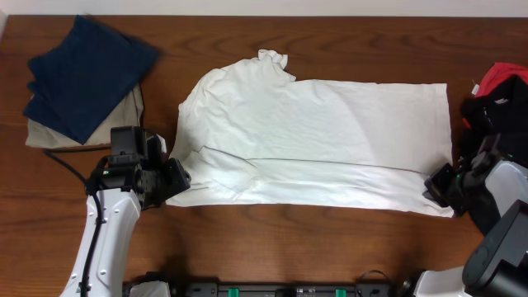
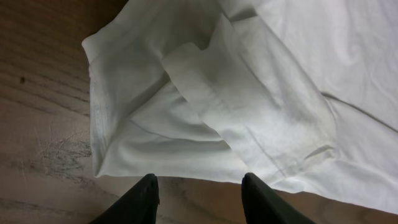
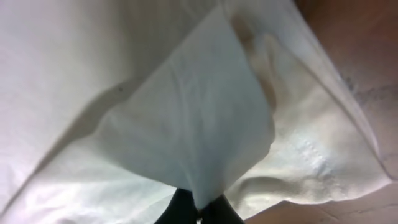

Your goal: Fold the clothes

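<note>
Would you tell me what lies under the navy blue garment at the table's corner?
A beige folded garment peeks out beneath the navy garment; most of it is covered.

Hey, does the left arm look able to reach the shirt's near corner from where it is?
Probably yes. The left gripper is open right at the edge of the shirt, with only a strip of bare table between its fingers and the cloth. Nothing blocks it.

A folded navy blue garment lies atop a folded beige garment on the dark wooden table, well apart from a red cloth.
</note>
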Robot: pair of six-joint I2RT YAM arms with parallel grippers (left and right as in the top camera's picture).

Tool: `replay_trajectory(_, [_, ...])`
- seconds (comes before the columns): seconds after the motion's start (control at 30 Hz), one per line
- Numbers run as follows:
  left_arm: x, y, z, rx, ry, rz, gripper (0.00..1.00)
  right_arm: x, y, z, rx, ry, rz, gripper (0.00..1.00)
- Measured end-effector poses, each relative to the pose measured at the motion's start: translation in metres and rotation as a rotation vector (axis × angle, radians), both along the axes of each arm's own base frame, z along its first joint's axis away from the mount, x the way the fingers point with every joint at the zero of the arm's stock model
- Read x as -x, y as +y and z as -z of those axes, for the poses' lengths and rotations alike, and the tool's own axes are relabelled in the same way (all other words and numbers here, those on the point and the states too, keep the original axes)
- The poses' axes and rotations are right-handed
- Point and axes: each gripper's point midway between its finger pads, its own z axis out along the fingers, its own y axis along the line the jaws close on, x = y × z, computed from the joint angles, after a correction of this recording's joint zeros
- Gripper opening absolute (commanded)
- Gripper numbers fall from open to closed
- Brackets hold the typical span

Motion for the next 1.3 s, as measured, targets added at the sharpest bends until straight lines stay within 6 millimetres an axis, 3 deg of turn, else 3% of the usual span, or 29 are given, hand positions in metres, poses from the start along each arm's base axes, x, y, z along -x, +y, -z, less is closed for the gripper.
replay_trajectory(0.17, [0.0,0.0,0.0,0.0,0.0,0.0,0.45,-0.023,-0.015,-0.021,0.031,-0.064,0.009,0.02])
replay_trajectory(0.27, [0.0,0.0,0.0,0.0,-0.001,0.0,0.45,-0.046,-0.03,-0.035,0.072,-0.143,0.02,0.28])
replay_trajectory(0.4, [-0.001,0.0,0.0,0.0,-0.002,0.0,0.45,-0.06,-0.041,-0.043,0.108,-0.202,0.024,0.38])
replay_trajectory(0.7, [-0.001,-0.001,0.0,0.002,-0.004,0.007,0.46,-0.027,-0.023,-0.037,0.041,-0.065,0.001,0.31])
replay_trajectory(0.83, [0.0,-0.007,0.0,-0.004,-0.009,0.051,0.46,-0.015,-0.025,-0.034,0.06,-0.008,-0.012,0.25])
replay_trajectory(1.03, [-0.001,-0.038,0.0,-0.006,-0.031,0.188,0.51,-0.01,-0.031,-0.024,0.104,0.004,-0.014,0.21])
replay_trajectory(1.3, [0.021,-0.084,0.03,0.005,0.102,0.381,0.52,0.01,-0.021,-0.001,0.09,0.048,-0.019,0.27])
